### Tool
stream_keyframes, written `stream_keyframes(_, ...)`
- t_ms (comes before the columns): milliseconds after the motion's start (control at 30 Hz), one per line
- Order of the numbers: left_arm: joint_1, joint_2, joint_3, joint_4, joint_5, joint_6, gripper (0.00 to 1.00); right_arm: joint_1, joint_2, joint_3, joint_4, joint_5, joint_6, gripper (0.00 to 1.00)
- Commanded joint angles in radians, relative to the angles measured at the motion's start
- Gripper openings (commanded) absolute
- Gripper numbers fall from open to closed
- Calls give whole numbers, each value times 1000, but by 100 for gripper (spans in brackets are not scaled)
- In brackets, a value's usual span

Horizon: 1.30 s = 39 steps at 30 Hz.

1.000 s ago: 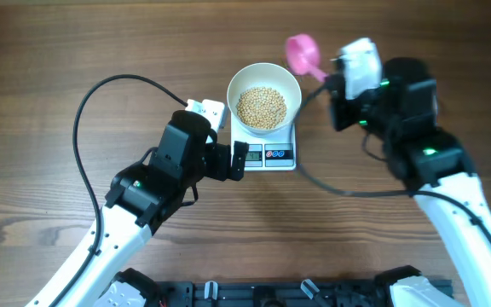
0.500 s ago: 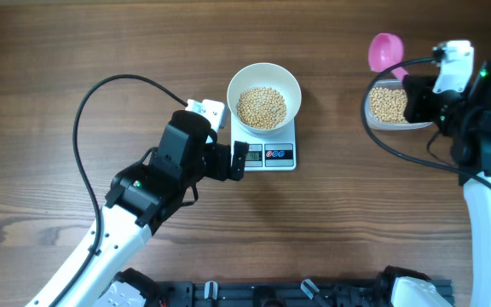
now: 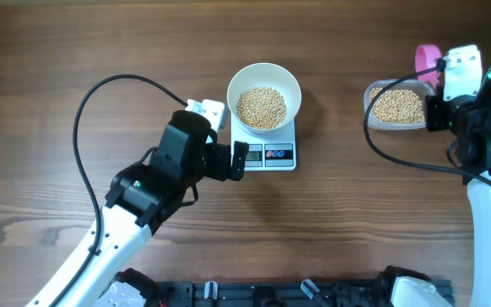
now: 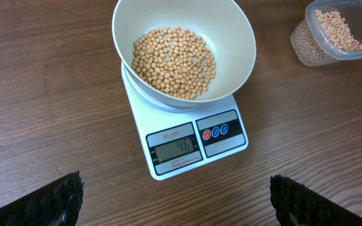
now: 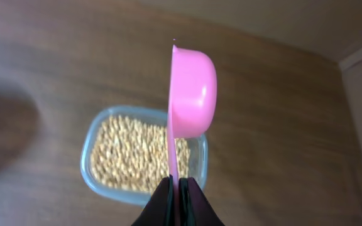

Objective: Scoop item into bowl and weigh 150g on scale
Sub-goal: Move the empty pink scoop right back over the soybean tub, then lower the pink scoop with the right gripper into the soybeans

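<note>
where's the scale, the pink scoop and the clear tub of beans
scale (image 4: 176, 148), left wrist view, on its grey display
pink scoop (image 5: 192, 94), right wrist view, on the outside of its cup
clear tub (image 4: 305, 49), left wrist view, on its side wall

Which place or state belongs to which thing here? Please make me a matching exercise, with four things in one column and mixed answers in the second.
Things
1. white bowl
2. pink scoop
3. clear tub
4. left gripper

Place or state
A. open, facing the scale
B. on the table, holding beans
C. standing on the scale
D. pinched in the right gripper, turned on its edge

Pairs: 1-C, 2-D, 3-B, 4-A
</note>
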Motion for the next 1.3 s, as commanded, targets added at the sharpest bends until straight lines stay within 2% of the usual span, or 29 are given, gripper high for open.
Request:
stream_keyframes(0, -4, 4, 15, 3, 8, 2, 100, 0, 31, 12, -26, 31, -69, 4)
stream_keyframes(133, -5, 4, 15, 3, 9, 2, 100, 0, 31, 12, -86, 11, -11, 4)
stream_keyframes(400, -5, 4, 15, 3, 9, 2, 100, 0, 39, 7, -125, 1, -21, 4)
stream_keyframes(733, -5, 4, 15, 3, 9, 1, 100, 0, 153, 6, -74, 103, -42, 4)
stream_keyframes(900, -5, 4, 15, 3, 9, 2, 100, 0, 158, 6, -12, 120, -44, 4)
stream_keyframes(1267, -5, 4, 15, 3, 9, 2, 100, 0, 164, 3, -21, 121, -43, 4)
